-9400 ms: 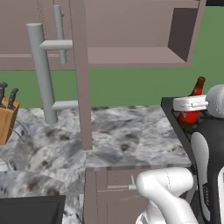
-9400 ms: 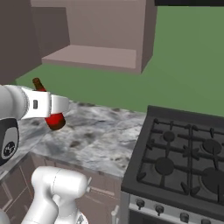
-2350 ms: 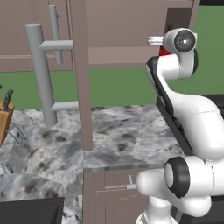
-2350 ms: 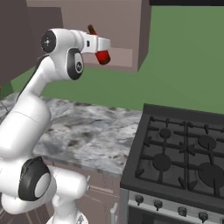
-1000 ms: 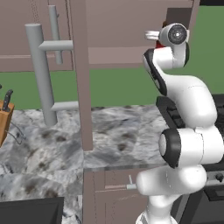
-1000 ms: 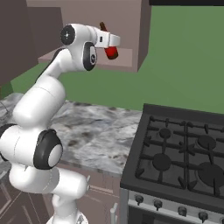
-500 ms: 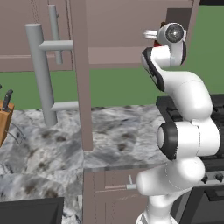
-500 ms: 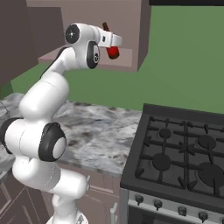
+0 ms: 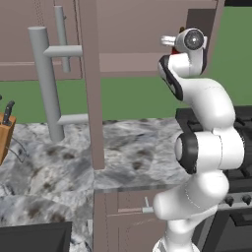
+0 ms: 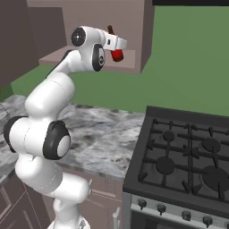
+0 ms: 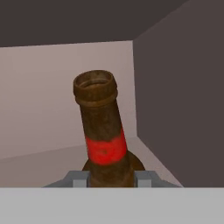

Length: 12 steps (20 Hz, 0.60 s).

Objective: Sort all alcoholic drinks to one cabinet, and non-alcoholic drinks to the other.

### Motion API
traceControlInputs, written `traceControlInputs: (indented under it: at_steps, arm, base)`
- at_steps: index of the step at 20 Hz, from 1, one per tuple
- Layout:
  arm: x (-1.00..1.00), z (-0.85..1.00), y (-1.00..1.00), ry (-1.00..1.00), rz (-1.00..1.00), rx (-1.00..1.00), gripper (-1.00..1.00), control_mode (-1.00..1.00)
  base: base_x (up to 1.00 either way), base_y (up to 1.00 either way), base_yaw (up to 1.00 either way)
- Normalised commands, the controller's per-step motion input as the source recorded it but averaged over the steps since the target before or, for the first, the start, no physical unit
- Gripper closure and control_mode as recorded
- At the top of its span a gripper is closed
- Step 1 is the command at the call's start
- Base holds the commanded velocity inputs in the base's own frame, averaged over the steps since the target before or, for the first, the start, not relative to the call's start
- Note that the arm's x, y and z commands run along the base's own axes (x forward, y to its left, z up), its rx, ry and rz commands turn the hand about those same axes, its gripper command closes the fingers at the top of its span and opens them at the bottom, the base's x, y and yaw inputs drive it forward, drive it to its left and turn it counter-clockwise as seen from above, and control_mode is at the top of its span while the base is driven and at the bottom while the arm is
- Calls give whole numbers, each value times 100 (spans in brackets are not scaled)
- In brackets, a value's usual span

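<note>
Item: amber-brown bottle, long-necked, rough mottled brown surface, red band at the neck base, thick rounded lip at the open mouth; held by the hand, whose two grey fingers are closed against the neck on either side just below the red band. Location: raised to the open upper cabinet, at the front edge of its shelf; in the right base view the red-labelled body hangs just above that edge, neck tilted up and left. Cabinet interior: flat matte mauve-brown panels, pale back wall, darker side wall close on the right of the bottle, open room to its left and behind it; shelf floor bare around the bottle. Cabinet door: swung open, seen edge-on as a tall brown slab standing well left of the arm, with a grey cylindrical bar handle. Below: grey-veined marble countertop, smooth, with a square front edge; a wooden knife block at its far left; black stove with cast grates adjoining on the right. The arm stands folded upright between door and stove.
</note>
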Motion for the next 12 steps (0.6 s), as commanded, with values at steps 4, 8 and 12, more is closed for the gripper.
traceControlInputs:
  at_steps: [4,8,12]
  arm:
    - [22,-14,-4,0,0,1,100,-100]
    - [23,-13,-3,0,0,1,100,-100]
    - [20,-12,0,0,0,1,100,-100]
  base:
    - [0,0,0]
    - [0,0,0]
    - [0,0,0]
